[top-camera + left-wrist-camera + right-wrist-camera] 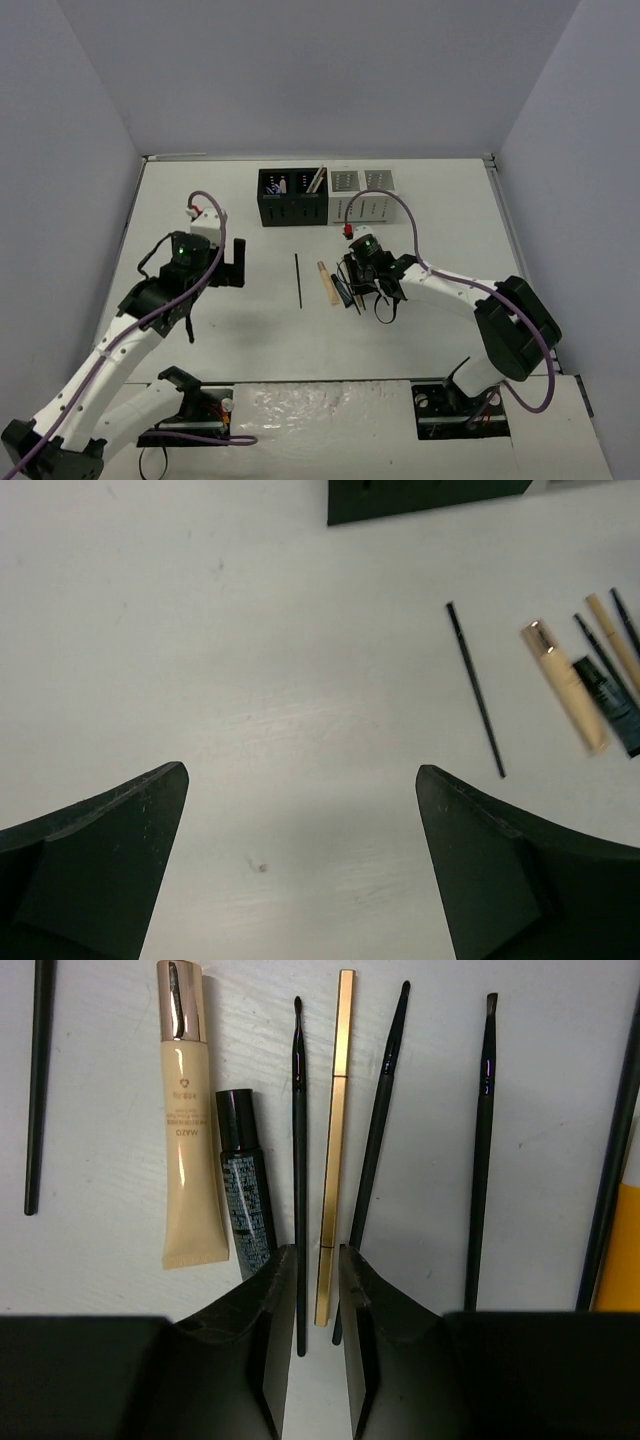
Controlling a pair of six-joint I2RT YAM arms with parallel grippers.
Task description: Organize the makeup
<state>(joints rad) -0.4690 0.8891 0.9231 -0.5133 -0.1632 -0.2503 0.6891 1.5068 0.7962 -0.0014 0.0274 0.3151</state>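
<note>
Makeup (340, 285) lies in a row mid-table (450, 200): one beige tube (185, 1120), one small black tube (245, 1180), one gold pencil (335, 1110), three slim black brushes (380, 1130), and one black stick (475, 690) set apart. The right gripper (318, 1252) fingers stand narrowly apart about one brush end and the pencil end; whether they grip cannot be told. The left gripper (300, 770) is spread wide over bare table.

left arm (130, 335) and right arm (445, 288) are showing white shells with black joint housings. a lilac cable (385, 197) is looping along each. green lights (182, 252) are glowing at the wrists. left gripper (302, 772) and right gripper (318, 1252) are showing matte black wedge fingers.
</note>
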